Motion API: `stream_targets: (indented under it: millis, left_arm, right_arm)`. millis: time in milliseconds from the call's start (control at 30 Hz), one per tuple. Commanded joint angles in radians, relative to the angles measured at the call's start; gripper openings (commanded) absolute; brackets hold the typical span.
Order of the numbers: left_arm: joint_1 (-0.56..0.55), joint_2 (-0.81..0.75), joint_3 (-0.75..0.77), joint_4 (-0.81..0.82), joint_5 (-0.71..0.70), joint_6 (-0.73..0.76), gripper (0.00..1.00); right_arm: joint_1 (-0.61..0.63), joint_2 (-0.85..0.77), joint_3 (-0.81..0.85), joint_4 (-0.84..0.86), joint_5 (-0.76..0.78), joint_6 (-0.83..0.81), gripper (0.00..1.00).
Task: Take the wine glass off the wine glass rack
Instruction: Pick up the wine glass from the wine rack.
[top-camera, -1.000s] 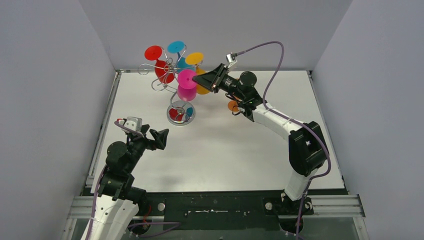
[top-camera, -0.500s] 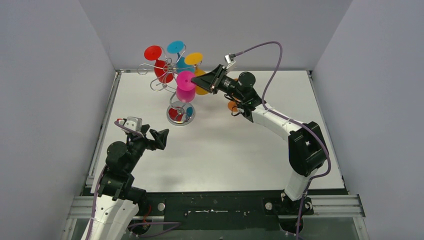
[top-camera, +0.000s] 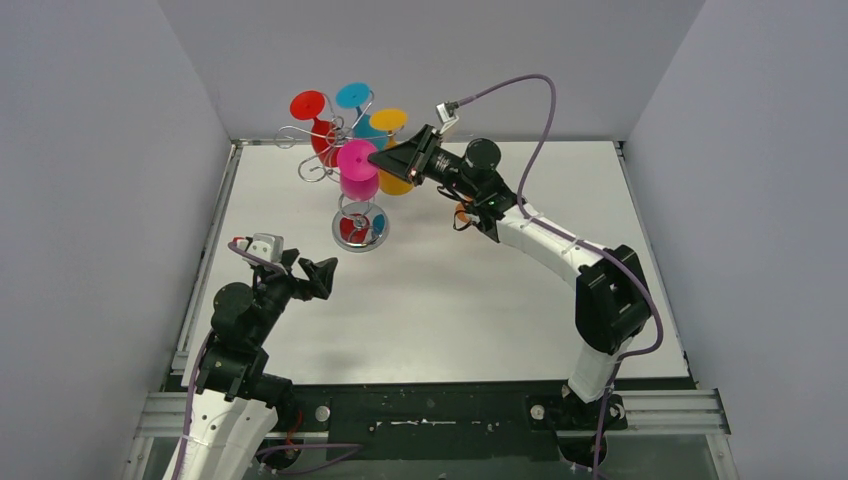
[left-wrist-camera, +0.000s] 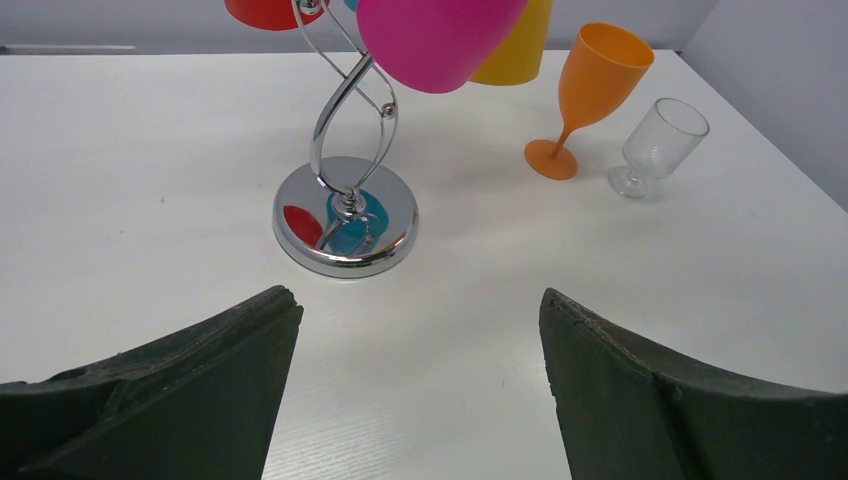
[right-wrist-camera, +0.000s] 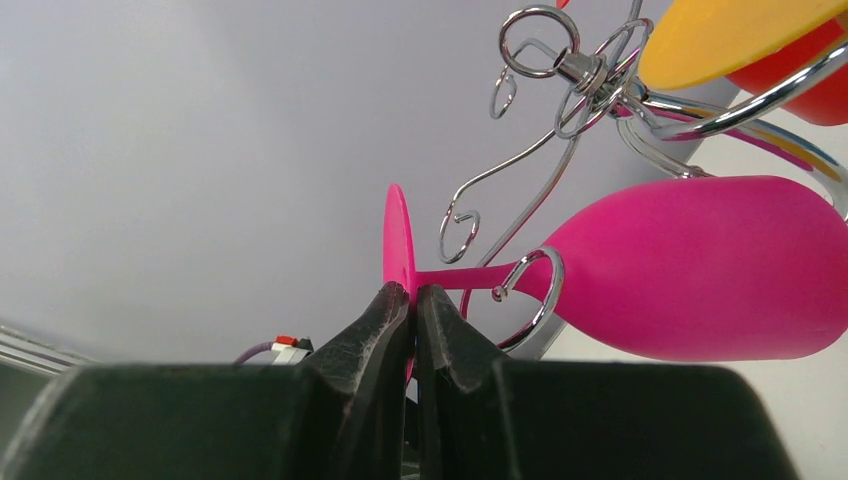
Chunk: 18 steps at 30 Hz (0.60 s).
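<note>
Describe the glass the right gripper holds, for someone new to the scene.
Find the silver wire wine glass rack at the far side of the table. Of the glasses hanging upside down from its curled arms, it is the magenta wine glass, its round foot pinched by the right gripper. Its neighbours are red, blue and yellow.

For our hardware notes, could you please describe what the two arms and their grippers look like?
The left arm and right arm share white shell links and black joint housings. The left gripper and right gripper each have two dark, wedge-shaped matte fingers. A purple cable loops above the right arm; another runs beside the left arm's base.
</note>
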Motion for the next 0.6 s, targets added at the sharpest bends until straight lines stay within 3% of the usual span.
stream_targets:
  millis: [0,567]
  left_arm:
    - [0.01,0.004,0.022,0.021,0.02,-0.008,0.87]
    - [0.013,0.008,0.022,0.021,0.022,-0.008,0.87]
  right_arm:
    - [0.002,0.011,0.068,0.012,0.037,-0.025,0.0]
    - [-0.013,-0.004,0.072,-0.065,0.132,-0.097,0.0]
